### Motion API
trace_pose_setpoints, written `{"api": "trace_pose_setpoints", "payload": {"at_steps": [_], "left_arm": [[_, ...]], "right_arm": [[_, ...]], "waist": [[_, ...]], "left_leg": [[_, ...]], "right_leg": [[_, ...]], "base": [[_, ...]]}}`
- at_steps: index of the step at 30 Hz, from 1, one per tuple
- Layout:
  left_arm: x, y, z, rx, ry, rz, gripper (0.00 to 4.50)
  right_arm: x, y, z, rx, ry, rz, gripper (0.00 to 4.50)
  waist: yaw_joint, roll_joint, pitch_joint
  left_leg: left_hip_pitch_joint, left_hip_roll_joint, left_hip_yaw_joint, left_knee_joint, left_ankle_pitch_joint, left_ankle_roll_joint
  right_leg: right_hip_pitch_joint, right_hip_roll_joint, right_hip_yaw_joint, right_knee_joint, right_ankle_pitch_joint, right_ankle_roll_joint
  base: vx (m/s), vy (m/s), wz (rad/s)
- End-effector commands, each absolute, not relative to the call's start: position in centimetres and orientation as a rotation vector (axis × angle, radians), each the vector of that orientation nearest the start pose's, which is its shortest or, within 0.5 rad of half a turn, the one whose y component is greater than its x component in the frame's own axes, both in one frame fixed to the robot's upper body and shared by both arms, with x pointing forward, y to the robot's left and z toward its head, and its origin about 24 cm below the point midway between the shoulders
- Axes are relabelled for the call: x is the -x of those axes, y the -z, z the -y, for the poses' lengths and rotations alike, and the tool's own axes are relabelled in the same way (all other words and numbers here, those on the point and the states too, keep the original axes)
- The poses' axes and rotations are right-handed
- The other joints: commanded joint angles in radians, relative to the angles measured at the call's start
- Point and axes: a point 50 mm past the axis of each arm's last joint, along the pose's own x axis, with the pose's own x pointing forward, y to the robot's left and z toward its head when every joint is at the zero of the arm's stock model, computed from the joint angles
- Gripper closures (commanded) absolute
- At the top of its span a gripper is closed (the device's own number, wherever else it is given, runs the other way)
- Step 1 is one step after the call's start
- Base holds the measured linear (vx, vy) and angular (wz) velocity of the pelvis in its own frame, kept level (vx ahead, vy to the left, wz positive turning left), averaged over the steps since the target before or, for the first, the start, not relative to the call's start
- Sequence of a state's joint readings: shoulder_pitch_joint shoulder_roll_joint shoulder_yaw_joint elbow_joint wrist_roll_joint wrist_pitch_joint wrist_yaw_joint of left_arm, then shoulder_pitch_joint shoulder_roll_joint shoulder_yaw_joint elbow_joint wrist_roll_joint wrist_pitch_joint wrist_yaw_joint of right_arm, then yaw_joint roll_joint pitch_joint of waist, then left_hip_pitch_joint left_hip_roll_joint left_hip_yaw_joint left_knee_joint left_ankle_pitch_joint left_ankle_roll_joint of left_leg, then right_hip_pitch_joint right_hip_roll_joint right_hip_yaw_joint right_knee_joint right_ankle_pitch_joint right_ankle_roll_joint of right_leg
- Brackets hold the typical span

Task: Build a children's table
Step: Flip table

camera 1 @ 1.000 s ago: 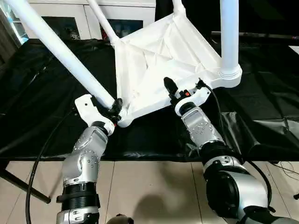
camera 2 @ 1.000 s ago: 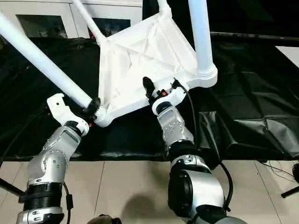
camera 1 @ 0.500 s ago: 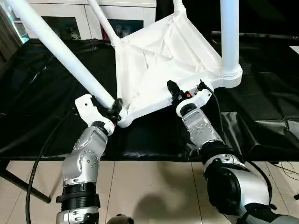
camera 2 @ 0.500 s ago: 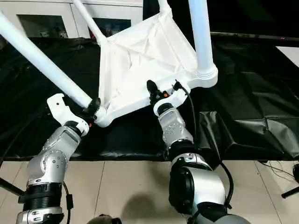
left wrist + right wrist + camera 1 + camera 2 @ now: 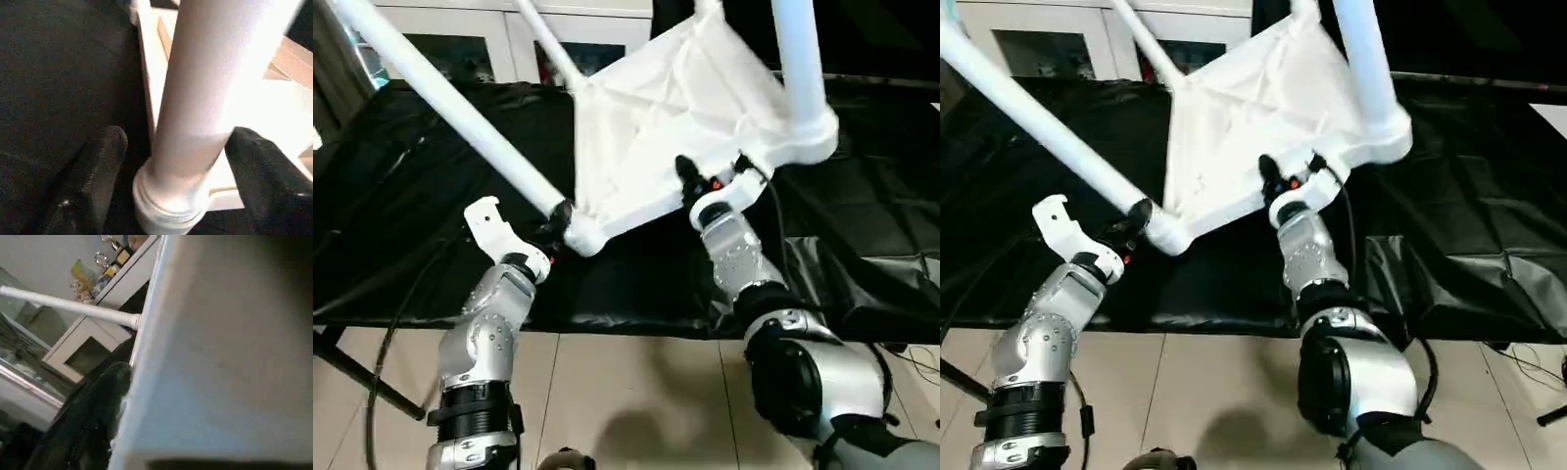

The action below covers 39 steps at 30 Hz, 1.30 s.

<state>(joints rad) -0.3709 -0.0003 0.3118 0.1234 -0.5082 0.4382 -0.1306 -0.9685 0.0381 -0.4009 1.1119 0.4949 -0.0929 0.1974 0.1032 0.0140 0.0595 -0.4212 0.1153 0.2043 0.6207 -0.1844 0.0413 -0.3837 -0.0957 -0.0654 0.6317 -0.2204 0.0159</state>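
The white children's table top (image 5: pixel 675 108) lies upside down and tilted, ribbed underside facing me, with its legs screwed in. My left gripper (image 5: pixel 558 217) grips the long slanted leg (image 5: pixel 460 122) just above the near-left corner socket (image 5: pixel 582 235). In the left wrist view its fingers (image 5: pixel 98 171) sit either side of that leg (image 5: pixel 215 73). My right gripper (image 5: pixel 693 186) is shut on the top's near edge, beside the upright right leg (image 5: pixel 798 59). In the right wrist view one black finger (image 5: pixel 98 411) lies under the white rim (image 5: pixel 220 357). Another leg (image 5: pixel 548 44) rises at the back.
A black cloth (image 5: pixel 401 196) covers the work surface under the table. The white cabinet with glass doors (image 5: pixel 460 44) stands behind it. Tiled floor (image 5: pixel 626 392) lies in front, with a black cable (image 5: pixel 386 343) and a dark stand leg (image 5: pixel 352 377) at the left.
The whole view has shifted, so the camera moved. Beyond that, the right side of the table top has risen slightly with my right gripper. Both grips are unchanged.
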Motion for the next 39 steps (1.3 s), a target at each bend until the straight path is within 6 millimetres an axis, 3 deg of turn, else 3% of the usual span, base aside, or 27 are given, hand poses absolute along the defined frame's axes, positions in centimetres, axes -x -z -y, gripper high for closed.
{"api": "trace_pose_setpoints", "payload": {"at_steps": [1, 3, 4, 5, 7, 9, 12, 16, 21, 23, 30, 34, 38, 39], "left_arm": [[-31.0, -7.7, -18.9, 0.598, 0.048, -0.092, 0.59], [-29.7, -8.0, -19.8, 0.462, 0.159, -0.079, 0.52], [-29.3, -8.0, -19.9, 0.405, 0.199, -0.083, 0.52], [-29.1, -8.1, -19.9, 0.372, 0.223, -0.087, 0.52], [-28.9, -8.4, -20.0, 0.299, 0.268, -0.078, 0.52], [-28.9, -9.1, -19.8, 0.220, 0.316, -0.064, 0.52], [-28.9, -9.8, -19.5, 0.151, 0.367, -0.048, 0.52], [-29.4, -11.4, -18.7, 0.052, 0.421, -0.004, 0.52], [-30.3, -14.1, -17.4, -0.131, 0.488, 0.088, 0.52], [-30.8, -15.7, -16.9, -0.215, 0.491, 0.142, 0.52], [-31.4, -18.0, -16.1, -0.339, 0.520, 0.205, 0.52], [-31.5, -18.3, -16.0, -0.379, 0.530, 0.211, 0.52], [-31.7, -18.9, -15.6, -0.506, 0.544, 0.229, 0.52], [-31.8, -19.2, -15.5, -0.536, 0.549, 0.237, 0.52]], "right_arm": [[-40.4, -11.4, 14.3, -0.586, -0.002, 0.032, 2.32], [-40.6, -12.7, 14.9, -0.423, -0.042, 0.065, 2.32], [-40.7, -13.1, 15.0, -0.371, -0.058, 0.073, 2.32], [-40.7, -13.3, 15.0, -0.341, -0.066, 0.078, 2.32], [-40.7, -13.5, 15.2, -0.277, -0.071, 0.075, 2.32], [-40.6, -13.5, 15.2, -0.249, -0.076, 0.071, 2.32], [-40.6, -13.6, 15.3, -0.218, -0.077, 0.067, 2.36], [-40.5, -13.9, 15.5, -0.153, -0.070, 0.067, 2.38], [-40.5, -14.5, 15.5, -0.008, -0.071, 0.066, 2.38], [-40.6, -14.9, 15.4, 0.039, -0.070, 0.061, 2.39], [-40.6, -15.5, 15.2, 0.043, -0.051, 0.041, 2.49], [-40.6, -15.7, 15.1, 0.048, -0.051, 0.039, 2.52], [-40.6, -15.7, 14.7, 0.062, -0.066, 0.026, 2.52], [-40.5, -15.7, 14.5, 0.052, -0.082, 0.024, 1.96]], "waist": [[-0.009, 0.007, -0.075], [-0.005, 0.009, -0.074], [-0.008, 0.005, -0.074], [-0.004, 0.009, -0.075], [-0.001, 0.008, -0.072], [-0.002, 0.009, -0.071], [-0.019, 0.005, -0.069], [-0.026, 0.004, -0.070], [-0.024, 0.006, -0.074], [-0.023, 0.010, -0.074], [-0.023, 0.010, -0.073], [-0.024, 0.009, -0.073], [-0.024, 0.005, -0.074], [-0.024, 0.006, -0.074]], "left_leg": [[0.056, 0.122, -0.051, -0.098, -0.228, -0.049], [0.062, 0.120, -0.049, -0.098, -0.255, -0.066], [0.048, 0.119, -0.051, -0.100, -0.239, -0.059], [0.059, 0.118, -0.048, -0.099, -0.231, -0.062], [0.066, 0.118, -0.045, -0.101, -0.251, -0.079], [0.060, 0.118, -0.049, -0.106, -0.286, -0.100], [0.055, 0.117, -0.055, -0.111, -0.340, -0.129], [0.055, 0.115, -0.053, -0.109, -0.326, -0.125], [0.055, 0.113, -0.049, -0.101, -0.244, -0.099], [0.057, 0.113, -0.049, -0.100, -0.242, -0.102], [0.061, 0.114, -0.051, -0.104, -0.296, -0.135], [0.059, 0.113, -0.053, -0.105, -0.304, -0.152], [0.056, 0.113, -0.053, -0.104, -0.283, -0.143], [0.056, 0.113, -0.052, -0.104, -0.282, -0.142]], "right_leg": [[0.019, -0.079, 0.047, -0.055, 0.006, -0.252], [0.013, -0.075, 0.048, -0.060, -0.010, -0.239], [0.023, -0.077, 0.049, -0.057, -0.019, -0.218], [0.014, -0.072, 0.047, -0.058, -0.024, -0.207], [0.006, -0.067, 0.048, -0.060, -0.036, -0.203], [0.009, -0.072, 0.050, -0.062, -0.073, -0.193], [0.010, -0.076, 0.053, -0.064, -0.105, -0.181], [0.011, -0.077, 0.055, -0.065, -0.091, -0.185], [0.016, -0.072, 0.053, -0.058, -0.017, -0.206], [0.015, -0.069, 0.052, -0.056, -0.013, -0.208], [0.011, -0.069, 0.053, -0.057, -0.044, -0.204], [0.013, -0.071, 0.054, -0.056, -0.041, -0.199], [0.014, -0.072, 0.054, -0.055, -0.033, -0.196], [0.014, -0.073, 0.054, -0.055, -0.035, -0.196]], "base": [[0.000, 0.000, 0.00], [0.000, 0.000, 0.00], [0.000, 0.000, 0.00], [0.000, 0.000, 0.00], [0.000, 0.000, 0.00], [0.000, 0.000, 0.00], [0.000, 0.000, 0.00], [0.000, 0.000, 0.00], [0.000, 0.000, 0.00], [0.000, 0.000, 0.00], [0.000, 0.000, 0.00], [0.000, 0.000, 0.00], [0.000, 0.000, 0.00], [0.000, 0.000, 0.00]]}}
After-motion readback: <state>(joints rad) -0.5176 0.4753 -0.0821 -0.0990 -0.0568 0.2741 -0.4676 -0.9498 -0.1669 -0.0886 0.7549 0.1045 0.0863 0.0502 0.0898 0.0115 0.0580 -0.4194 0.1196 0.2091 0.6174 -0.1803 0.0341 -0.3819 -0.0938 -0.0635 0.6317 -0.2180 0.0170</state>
